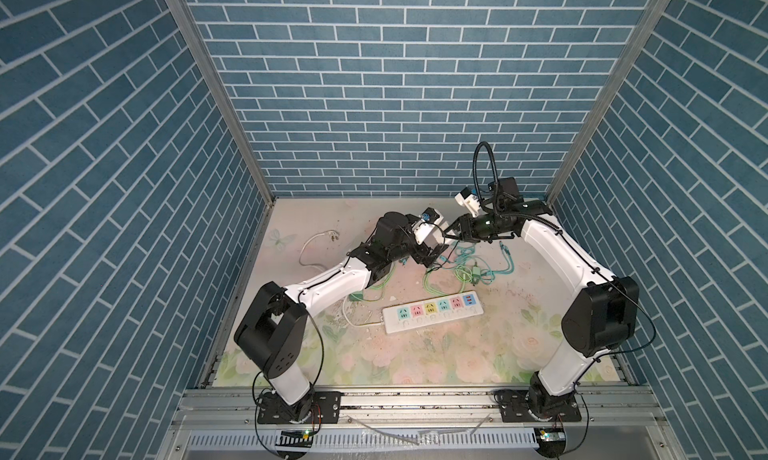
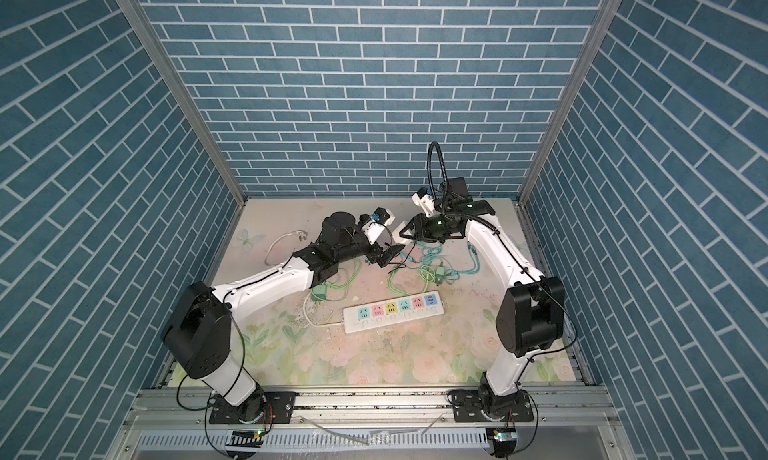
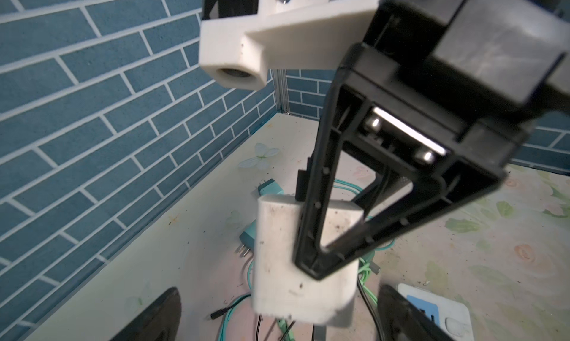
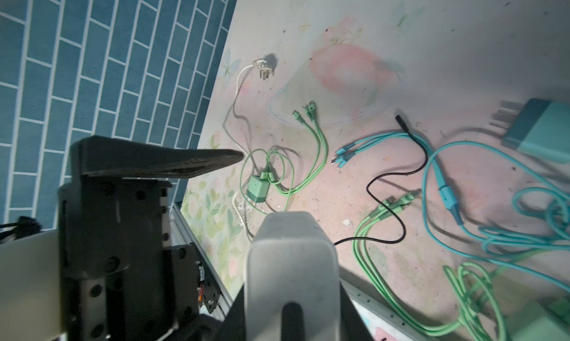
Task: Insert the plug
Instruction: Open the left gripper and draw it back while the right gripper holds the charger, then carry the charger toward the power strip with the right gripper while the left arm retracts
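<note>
Plug (image 3: 274, 262) aloft, clear of walls (image 1: 374, 104)

- Power strip (image 1: 432, 311) lies mid-desk (image 1: 457, 354).
- Cables (image 1: 465, 270) lie tangled just behind it.
- Plug (image 3: 274, 262) hangs above those cables, in the right gripper (image 1: 449, 232).

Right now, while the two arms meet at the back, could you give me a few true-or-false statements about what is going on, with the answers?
1. The right gripper holds a white power adapter above the table. True.
2. The left gripper is clamped shut. False: its jaws stand wide open.
3. A plug sits in the power strip. False: every coloured socket is empty.
4. Loose green cables and teal cables lie on the table. True.
</note>
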